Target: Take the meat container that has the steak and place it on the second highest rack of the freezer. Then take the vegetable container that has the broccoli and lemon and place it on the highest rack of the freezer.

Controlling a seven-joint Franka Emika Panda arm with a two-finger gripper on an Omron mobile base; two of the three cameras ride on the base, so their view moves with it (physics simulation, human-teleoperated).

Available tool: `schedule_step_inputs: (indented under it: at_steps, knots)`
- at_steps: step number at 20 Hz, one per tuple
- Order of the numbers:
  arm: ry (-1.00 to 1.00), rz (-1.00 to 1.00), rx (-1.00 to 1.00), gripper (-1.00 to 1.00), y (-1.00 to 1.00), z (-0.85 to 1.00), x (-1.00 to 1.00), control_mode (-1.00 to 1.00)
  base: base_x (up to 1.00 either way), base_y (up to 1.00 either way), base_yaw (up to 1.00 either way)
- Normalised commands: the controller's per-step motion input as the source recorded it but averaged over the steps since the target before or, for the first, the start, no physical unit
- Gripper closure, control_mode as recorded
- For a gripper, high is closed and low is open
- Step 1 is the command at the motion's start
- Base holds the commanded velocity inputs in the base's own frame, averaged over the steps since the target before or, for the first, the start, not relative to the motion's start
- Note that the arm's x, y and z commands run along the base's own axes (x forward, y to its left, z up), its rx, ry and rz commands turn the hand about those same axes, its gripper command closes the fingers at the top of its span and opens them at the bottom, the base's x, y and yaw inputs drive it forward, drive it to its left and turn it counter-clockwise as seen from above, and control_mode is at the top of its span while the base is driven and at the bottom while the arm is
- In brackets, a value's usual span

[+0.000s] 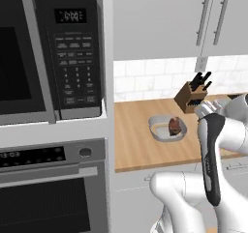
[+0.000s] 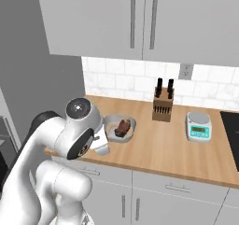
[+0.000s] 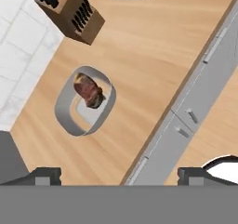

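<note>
The meat container point(image 1: 163, 129) is a grey oval tray on the wooden counter, and the reddish-brown steak point(image 1: 174, 125) lies in it. From the other side, the tray point(image 2: 112, 125) and steak point(image 2: 123, 127) sit just past my arm's elbow. In the hand view my gripper point(image 3: 120, 174) is open high over the counter's front edge, with nothing between its fingertips point(image 3: 46, 174). The container point(image 3: 65, 108) with the steak point(image 3: 89, 92) lies well ahead of the tips, apart from them. The freezer, broccoli and lemon are out of view.
A knife block point(image 2: 163, 105) stands by the tiled wall behind the tray. A small kitchen scale point(image 2: 198, 126) is to its right, before a dark cooktop point(image 2: 231, 126). A microwave point(image 1: 48, 53) and wall oven point(image 1: 53, 188) stand left of the counter.
</note>
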Motion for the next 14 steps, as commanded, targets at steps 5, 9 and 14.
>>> schedule_step_inputs:
  at_steps: [5,9,14]
  knots:
    - [0.39,-0.02,0.16,-1.0,0.01,-0.59,0.91,-1.0,0.0,0.0,0.0]
    - [0.39,0.07,0.3,-1.0,-0.16,-0.38,0.95,-1.0,0.0,0.0,0.0]
    - [0.23,0.01,0.09,-1.0,0.0,-0.25,0.69,-1.0,0.0,0.0,0.0]
